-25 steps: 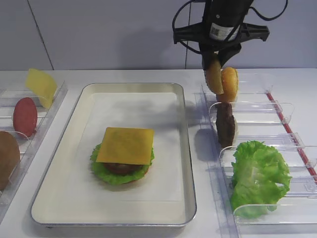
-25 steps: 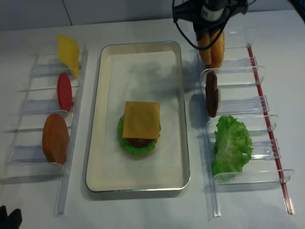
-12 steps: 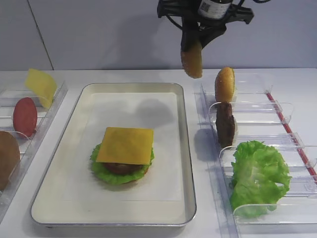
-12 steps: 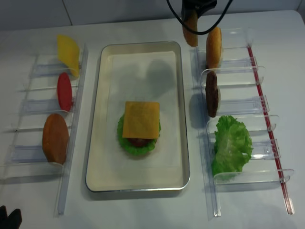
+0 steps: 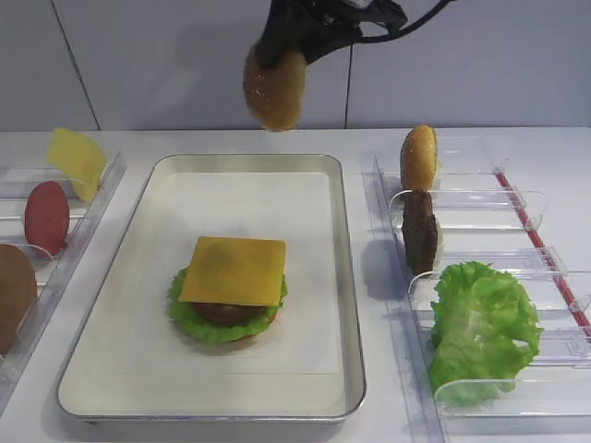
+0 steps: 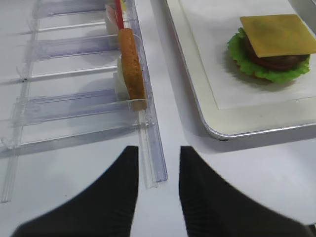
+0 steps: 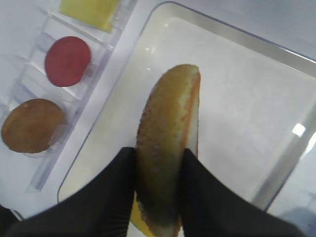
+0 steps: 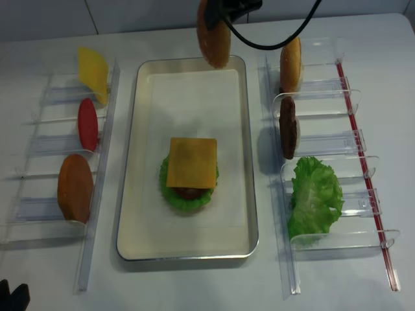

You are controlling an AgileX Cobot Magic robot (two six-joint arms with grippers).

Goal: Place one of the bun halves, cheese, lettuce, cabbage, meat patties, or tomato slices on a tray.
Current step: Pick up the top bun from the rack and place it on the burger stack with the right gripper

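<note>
My right pincer is clamped on the seeded bun half, gripping it edge-on, one finger on the domed crust and one on the cut face, so the bun hangs upright and well above the table. In the high view the bun half sits over the far edge of the tray.

My left pincer is part open and empty, idle over the bare table near the front end of the left bins.

On the tray the stack so far is a cheese slice on top, a patty partly showing under it, and lettuce ruffling out around. It lies toward the tray's near half. A lower bun seems to peek out beneath; I cannot be sure.

Step in hand: carrying the top bun to the stack. Judged late in the task, since this looks like the closing layer. Next move calls for travelling toward the near edge until I am over the cheese, turning the bun from upright to flat, dome up, then lowering and opening. Risk: released while tilted, it may roll off the stack.

Change from a second ago: the bun was then at the right bins, beside the second bun in the far compartment. It has since risen and crossed left to the tray. Second bun, spare patty and loose lettuce are unmoved.
</note>
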